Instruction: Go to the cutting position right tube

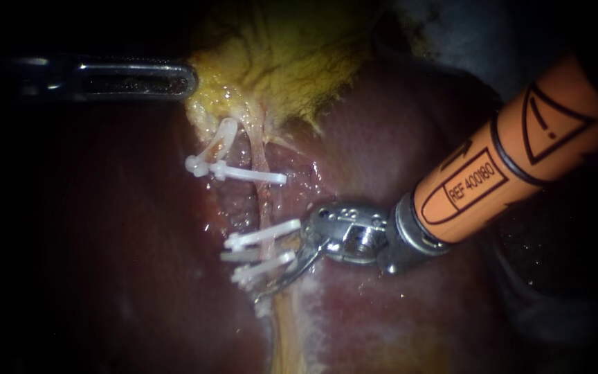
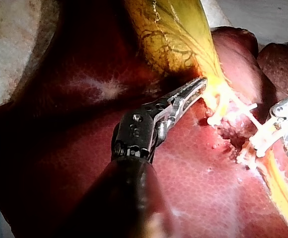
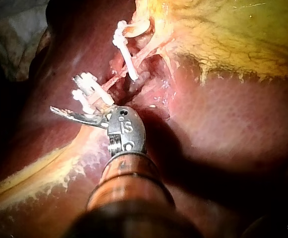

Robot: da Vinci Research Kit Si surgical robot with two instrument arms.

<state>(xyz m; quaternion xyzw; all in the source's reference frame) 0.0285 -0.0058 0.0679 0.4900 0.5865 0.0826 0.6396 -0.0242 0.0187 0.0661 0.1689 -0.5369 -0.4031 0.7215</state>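
The yellow gallbladder [image 1: 278, 62] lies on the dark red liver [image 1: 396, 138]. Two thin tubes run down from its neck. The right tube [image 1: 262, 183] carries one white clip [image 1: 254, 175] high up and further white clips [image 1: 263, 235] lower down. My right instrument [image 1: 285, 266], on an orange shaft, has slim curved blades standing open at the lower clips, beside the tube; it also shows as the right instrument [image 3: 77, 113] in its own wrist view. My left instrument [image 1: 183, 79] is shut on the gallbladder's neck, seen closer as the left instrument [image 2: 196, 90].
The left tube bears a looped white clip [image 1: 217, 142] next to the upper clip. A pale yellow strip of tissue [image 1: 288, 332] runs down the liver below the clips. Pale cloth [image 2: 15, 44] borders the liver.
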